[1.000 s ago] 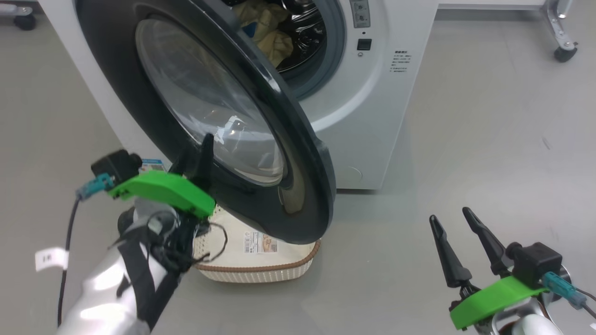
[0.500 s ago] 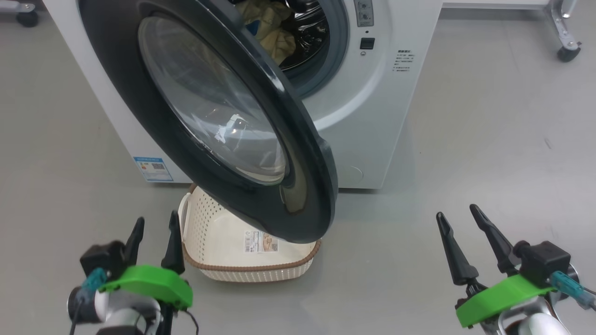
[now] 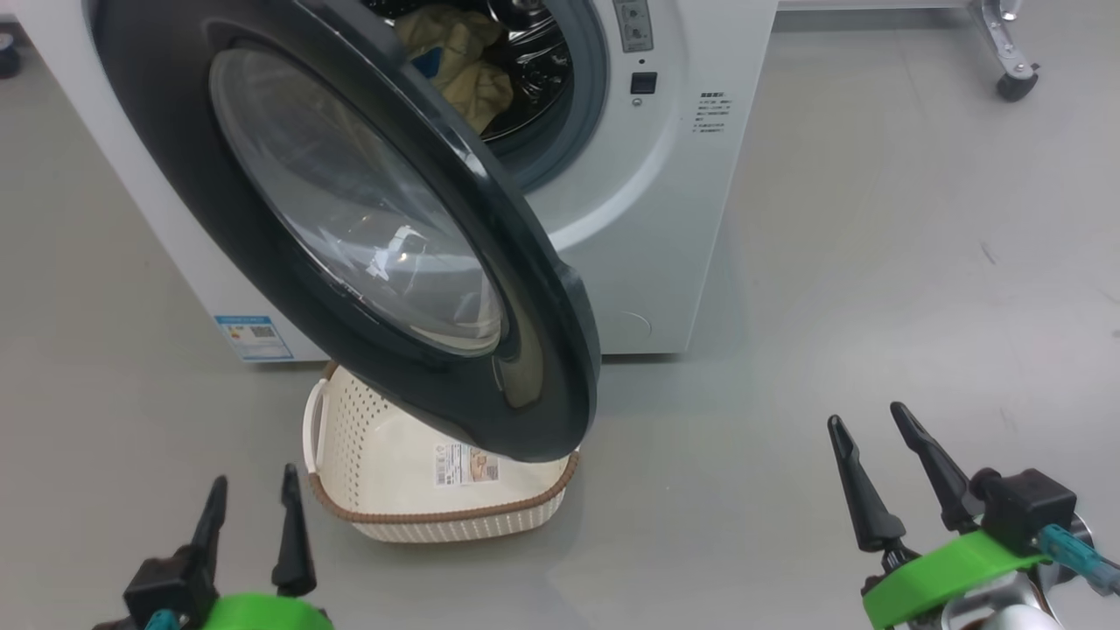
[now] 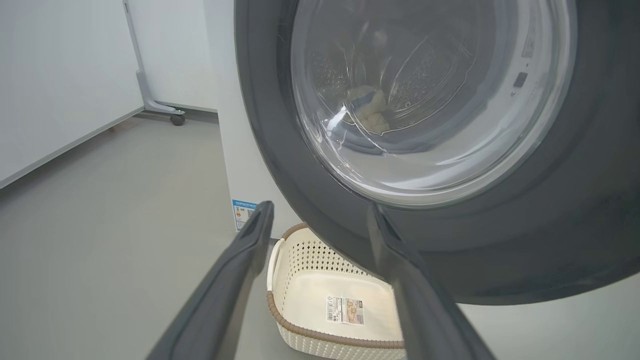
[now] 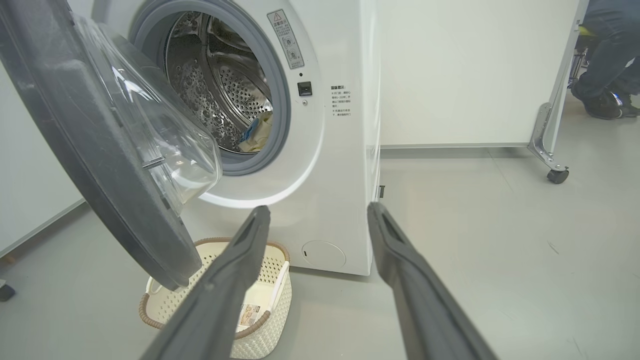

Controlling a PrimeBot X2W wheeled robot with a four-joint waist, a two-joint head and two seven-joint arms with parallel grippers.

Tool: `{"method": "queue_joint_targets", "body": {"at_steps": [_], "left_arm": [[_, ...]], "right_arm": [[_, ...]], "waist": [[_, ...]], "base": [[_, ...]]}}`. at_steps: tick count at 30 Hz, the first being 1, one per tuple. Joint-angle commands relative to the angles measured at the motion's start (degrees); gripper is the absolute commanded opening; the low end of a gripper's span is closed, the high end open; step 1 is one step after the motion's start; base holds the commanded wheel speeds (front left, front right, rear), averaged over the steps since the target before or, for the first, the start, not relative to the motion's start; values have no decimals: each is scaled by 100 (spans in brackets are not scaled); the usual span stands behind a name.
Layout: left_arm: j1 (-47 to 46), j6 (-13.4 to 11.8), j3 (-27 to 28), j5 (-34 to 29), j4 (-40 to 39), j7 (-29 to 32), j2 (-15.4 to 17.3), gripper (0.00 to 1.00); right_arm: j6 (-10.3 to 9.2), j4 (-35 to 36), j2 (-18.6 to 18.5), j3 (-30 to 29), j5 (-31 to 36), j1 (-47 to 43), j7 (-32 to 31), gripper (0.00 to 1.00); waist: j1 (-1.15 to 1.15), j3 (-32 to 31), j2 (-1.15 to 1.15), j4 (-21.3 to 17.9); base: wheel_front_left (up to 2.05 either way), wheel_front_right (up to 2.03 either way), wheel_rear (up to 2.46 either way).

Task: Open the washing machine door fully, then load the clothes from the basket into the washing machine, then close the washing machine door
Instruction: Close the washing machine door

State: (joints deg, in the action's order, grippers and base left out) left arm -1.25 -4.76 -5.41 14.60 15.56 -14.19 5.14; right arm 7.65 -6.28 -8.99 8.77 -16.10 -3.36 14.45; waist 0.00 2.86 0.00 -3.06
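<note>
Looking down at the washer, door partway open, both claws free.
I saw the washer (image 3: pixel 665 219) standing on the grey floor (image 3: pixel 875 262) with its door (image 3: pixel 350 227) swung partway out, the lower rim hanging over the basket (image 3: pixel 455 528), which sat on the floor just before the machine with a paper label (image 3: pixel 465 464) on its bottom. The clothes (image 3: pixel 455 61) lay in the drum (image 3: pixel 534 61), cream with a bit of blue. My left claw (image 3: pixel 254 477) hovered low, near the basket's left corner, jaws wide and holding nothing; my right claw (image 3: pixel 864 414) hung well apart to the right, equally wide and empty.
</note>
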Motion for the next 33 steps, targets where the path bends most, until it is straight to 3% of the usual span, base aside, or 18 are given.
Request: {"method": "queue_joint_targets", "body": {"at_steps": [1,11,23,24,25,33], "left_arm": [[-86,59,329,-141,-265,-81,7,100],[286,364,678,-533,-564,-81,-219,100],[354,311,670,-380,-631,-81,-225,100],[352,309,672,-374,-633,-81,-225,100],[350,308,671,-370,-636,-81,-225,100],[340,300,657,-350,-637,-81,-225,100]], "right_arm": [[-16,144,-85,51,30,85,55,100],[-16,72,-15,-161,94,-84,55,100],[-16,-25,68,-299,107,-135,55,100],[-16,-48,63,-293,100,-132,55,74],[-16,-80,54,-279,86,-127,55,0],[-16,-229,20,-263,15,-77,55,0]], "waist": [[0,-29,0,-30],[0,-115,0,-69],[0,-112,0,-77],[0,-110,0,-77],[0,-108,0,-75],[0,-103,0,-60]], "base": [[0,0,0],[0,0,0],[0,0,0],[0,0,0],[0,0,0],[0,0,0]]}}
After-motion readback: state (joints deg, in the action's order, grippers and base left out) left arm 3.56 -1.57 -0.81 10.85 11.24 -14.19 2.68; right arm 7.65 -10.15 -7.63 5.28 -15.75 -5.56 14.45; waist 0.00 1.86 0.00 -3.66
